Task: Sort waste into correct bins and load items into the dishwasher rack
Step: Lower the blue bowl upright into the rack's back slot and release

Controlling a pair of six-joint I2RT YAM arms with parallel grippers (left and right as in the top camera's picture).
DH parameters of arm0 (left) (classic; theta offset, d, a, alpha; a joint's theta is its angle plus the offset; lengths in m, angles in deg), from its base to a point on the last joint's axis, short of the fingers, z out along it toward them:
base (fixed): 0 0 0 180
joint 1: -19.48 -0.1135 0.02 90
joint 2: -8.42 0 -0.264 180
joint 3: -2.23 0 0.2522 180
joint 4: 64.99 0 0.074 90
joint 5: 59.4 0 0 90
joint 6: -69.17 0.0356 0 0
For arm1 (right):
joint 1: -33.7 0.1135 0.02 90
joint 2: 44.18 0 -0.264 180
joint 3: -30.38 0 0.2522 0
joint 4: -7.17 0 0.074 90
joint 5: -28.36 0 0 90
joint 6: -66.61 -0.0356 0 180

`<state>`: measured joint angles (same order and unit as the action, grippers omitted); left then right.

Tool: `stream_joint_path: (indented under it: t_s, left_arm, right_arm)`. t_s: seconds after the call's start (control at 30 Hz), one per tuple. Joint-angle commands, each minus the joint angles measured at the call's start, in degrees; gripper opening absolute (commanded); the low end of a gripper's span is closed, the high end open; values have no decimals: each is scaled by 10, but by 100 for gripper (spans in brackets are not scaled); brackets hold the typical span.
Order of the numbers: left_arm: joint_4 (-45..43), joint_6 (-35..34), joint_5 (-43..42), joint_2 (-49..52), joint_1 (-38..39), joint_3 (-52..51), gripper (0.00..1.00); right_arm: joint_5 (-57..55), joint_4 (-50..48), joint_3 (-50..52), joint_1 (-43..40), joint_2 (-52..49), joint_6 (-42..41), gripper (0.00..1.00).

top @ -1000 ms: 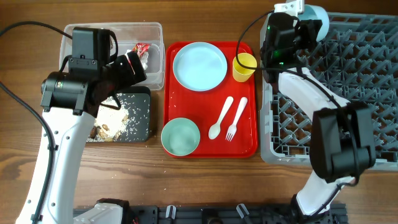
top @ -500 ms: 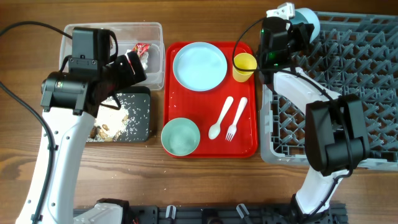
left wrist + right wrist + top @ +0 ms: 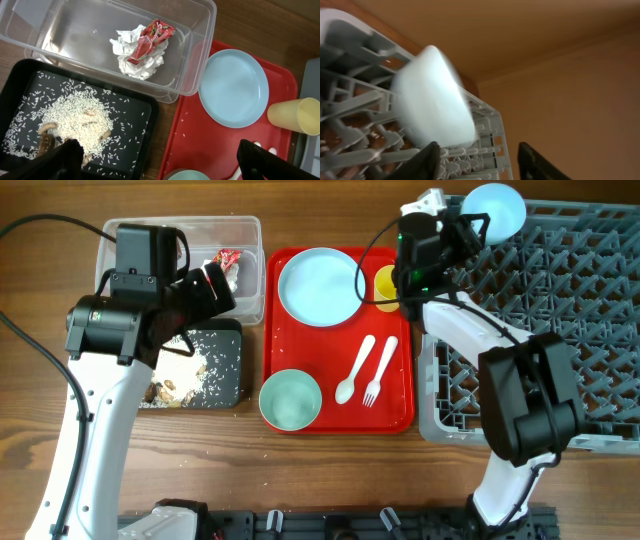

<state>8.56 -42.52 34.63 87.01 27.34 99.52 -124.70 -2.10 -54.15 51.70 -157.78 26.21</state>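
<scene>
Now: both hands open and empty, one bowl on edge in the rack

Right now my right gripper [image 3: 477, 149] is half open and still opening, with nothing between the fingers. Its two dark fingertips show at the bottom edge of the right wrist view. Just above them a pale blue bowl [image 3: 432, 97] stands tilted on its edge among the pegs of the grey dishwasher rack [image 3: 350, 125]; the bowl is blurred. In the overhead view that bowl is at the rack's upper left corner, at the top of frame. My right arm reaches up to it from the lower right, across the rack.

My left gripper [image 3: 157, 155] is wide open and holds nothing. It hovers over the bins at the left of frame.
- Clear plastic box [image 3: 197, 60], upper left: crumpled white tissue [image 3: 132, 62] with the red snack wrapper [image 3: 150, 40] lying on it.
- Black tray [image 3: 142, 127], just below the box: rice grains [image 3: 75, 117] with brown bits.

Red serving tray [image 3: 400, 410], centre of frame:
- blue plate [image 3: 321, 286] at its top
- second bowl [image 3: 291, 399] at lower left
- white spoon [image 3: 356, 367] and fork [image 3: 381, 367] side by side
- yellow cup [image 3: 388, 285] at the upper right corner, partly behind my right arm
</scene>
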Motion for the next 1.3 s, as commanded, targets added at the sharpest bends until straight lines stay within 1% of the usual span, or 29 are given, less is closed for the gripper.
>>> stream_joint_path:
  t_s: [0.0, 0.17, 0.3, 0.4, 0.43, 0.47, 0.5, 0.53, 0.57, 0.6, 0.67, 0.7, 0.73, 0.9, 1.03, 1.1, 1.23, 1.27]
  left_arm:
    - [-1, 7, 6, -1, -3, 7, 100]
    - [-1, 7, 6, -1, -3, 7, 100]
    - [-1, 7, 6, -1, -3, 7, 100]
    - [-1, 7, 6, -1, -3, 7, 100]
    - [-1, 7, 6, -1, -3, 7, 100]
    - [-1, 7, 6, -1, -3, 7, 100]
    - [-1, 7, 6, -1, -3, 7, 100]
    - [-1, 7, 6, -1, -3, 7, 100]
    - [-1, 7, 6, -1, -3, 7, 100]
    - [-1, 7, 6, -1, -3, 7, 100]
    - [-1, 7, 6, -1, -3, 7, 100]
    - [-1, 7, 6, -1, -3, 7, 100]
    - [-1, 7, 6, -1, -3, 7, 100]
    - [-1, 7, 6, -1, -3, 7, 100]
    - [-1, 7, 6, -1, -3, 7, 100]
    - [-1, 7, 6, -1, -3, 7, 100]
    - [-1, 7, 6, -1, -3, 7, 100]
    - [-1, 7, 6, -1, -3, 7, 100]
  right_arm:
    - [-4, -1, -8, 19, -13, 29, 58]
    - [-14, -10, -8, 30, -11, 17, 60]
    - [-17, -11, -8, 30, 16, -59, 62]
    - [30, 30, -8, 30, 66, -129, 66]
    - [55, 54, -8, 29, 86, -164, 66]
    - [120, 115, -8, 21, 133, -270, 68]
    - [144, 137, -8, 16, 149, -317, 68]
    - [184, 172, -8, 10, 172, -385, 68]
    - [224, 210, -8, 3, 196, -447, 72]
    - [249, 235, -8, -3, 213, -490, 72]
    - [297, 312, -8, -31, 259, -615, 81]
    - [322, 336, -8, -50, 272, -672, 81]
    - [350, 350, -8, -67, 280, -695, 81]
    - [620, 405, -8, -191, 282, -782, 80]
    - [771, 435, -11, -262, 274, -802, 77]
    - [772, 450, -19, -275, 272, -801, 77]
    - [731, 467, -37, -276, 259, -797, 77]
    - [719, 464, -38, -276, 254, -799, 73]
